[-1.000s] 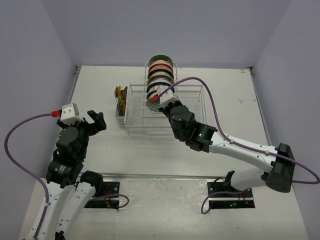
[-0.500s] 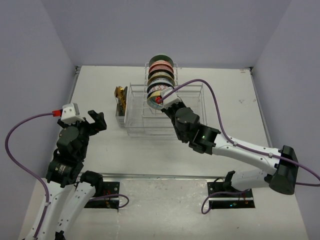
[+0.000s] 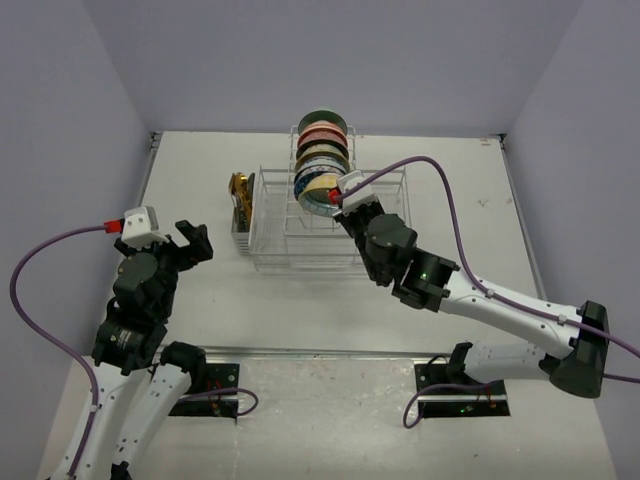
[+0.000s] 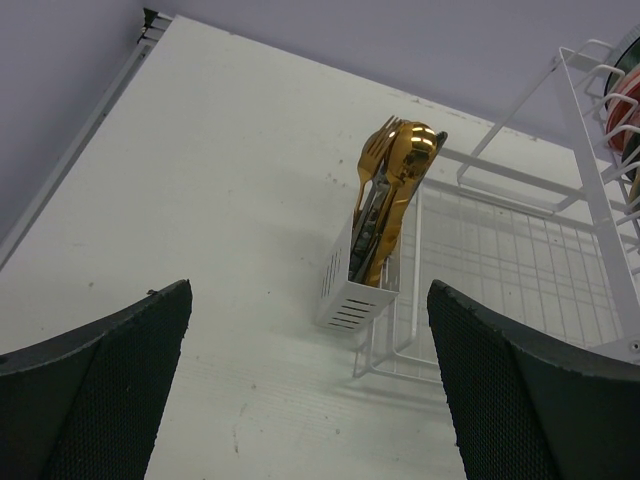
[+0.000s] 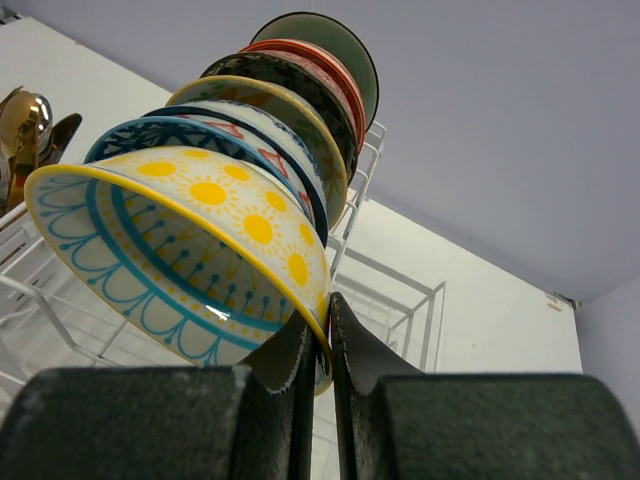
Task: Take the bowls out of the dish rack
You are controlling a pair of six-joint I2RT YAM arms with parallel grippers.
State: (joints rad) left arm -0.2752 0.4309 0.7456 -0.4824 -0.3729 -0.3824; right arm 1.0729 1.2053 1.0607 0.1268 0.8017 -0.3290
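Note:
Several bowls (image 3: 322, 150) stand on edge in a row in the white wire dish rack (image 3: 273, 240) at the table's far middle. My right gripper (image 5: 331, 318) is shut on the rim of the nearest bowl, the yellow-rimmed one with suns and teal lines (image 5: 190, 250), which sits lifted a little in front of the row (image 3: 318, 196). One finger is inside the bowl and the other outside. Behind it stand a blue-rimmed bowl (image 5: 240, 125), a yellow-rimmed one, a dark patterned one, a red one and a dark-rimmed pale green one (image 5: 330, 40). My left gripper (image 4: 310, 390) hangs open over bare table, left of the rack.
A small white holder with gold cutlery (image 4: 380, 240) hangs on the rack's left end (image 3: 241, 200). Grey walls close in the table on three sides. Bare table lies to the left, right and front of the rack.
My right gripper has raised the sun-patterned bowl and carried it a little to the right, away from the row. The left arm has stayed still.

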